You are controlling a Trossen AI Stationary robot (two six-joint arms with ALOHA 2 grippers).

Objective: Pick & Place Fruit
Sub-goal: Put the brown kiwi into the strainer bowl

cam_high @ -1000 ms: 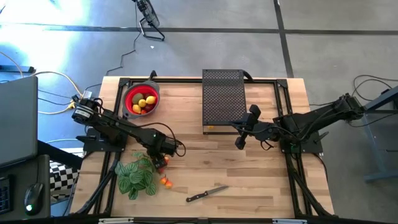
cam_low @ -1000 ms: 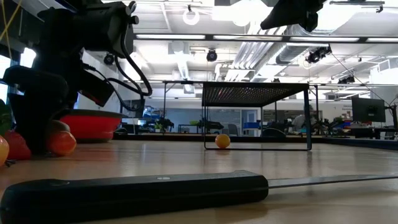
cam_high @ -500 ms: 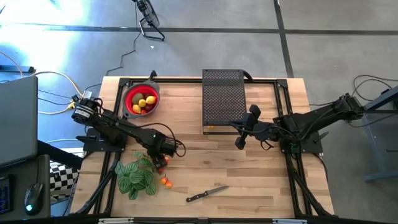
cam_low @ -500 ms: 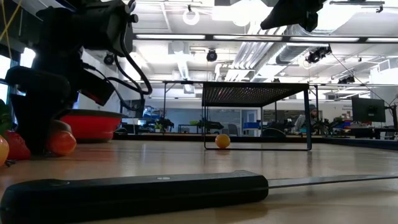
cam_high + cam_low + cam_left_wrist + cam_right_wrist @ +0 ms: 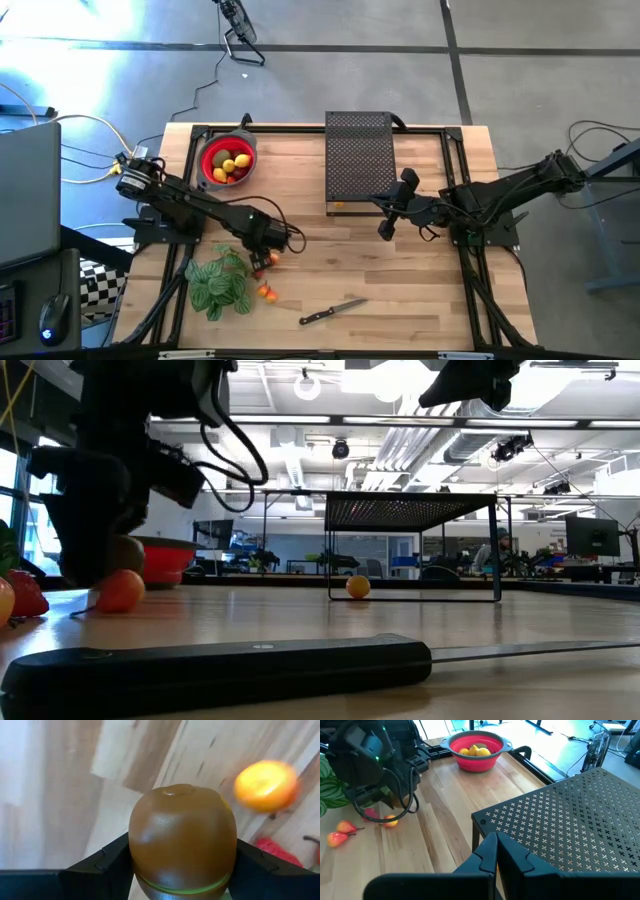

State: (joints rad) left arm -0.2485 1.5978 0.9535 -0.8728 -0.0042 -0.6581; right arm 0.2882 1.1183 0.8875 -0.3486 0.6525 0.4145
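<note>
My left gripper (image 5: 263, 247) is shut on a brown kiwi (image 5: 182, 837), near the table's left side, just right of the green leafy plant (image 5: 220, 284). A small orange fruit (image 5: 120, 590) lies on the wood right beside and below it, with a red piece (image 5: 370, 813) close by. The red bowl (image 5: 228, 162) at the far left holds yellow lemons. Another orange fruit (image 5: 357, 586) sits under the black mesh rack (image 5: 359, 160). My right gripper (image 5: 496, 851) is shut and hangs above the table by the rack's near right corner. My left gripper pinches the kiwi between its two fingers (image 5: 107, 865), one on each side of its lower half (image 5: 150, 870). In the low view the kiwi (image 5: 128, 550) sits above the orange fruit and seems just clear of the wood.
A black-handled knife (image 5: 331, 312) lies near the table's near edge, its handle (image 5: 220, 668) filling the low view's foreground. Two orange-yellow pieces (image 5: 340, 832) lie by the plant. Bare wood stretches between the two arms and toward the table's right.
My left gripper has shifted a little toward the table's right and risen slightly, carrying the kiwi with it. The small orange fruit beside it has moved a little to the right along the wood.
</note>
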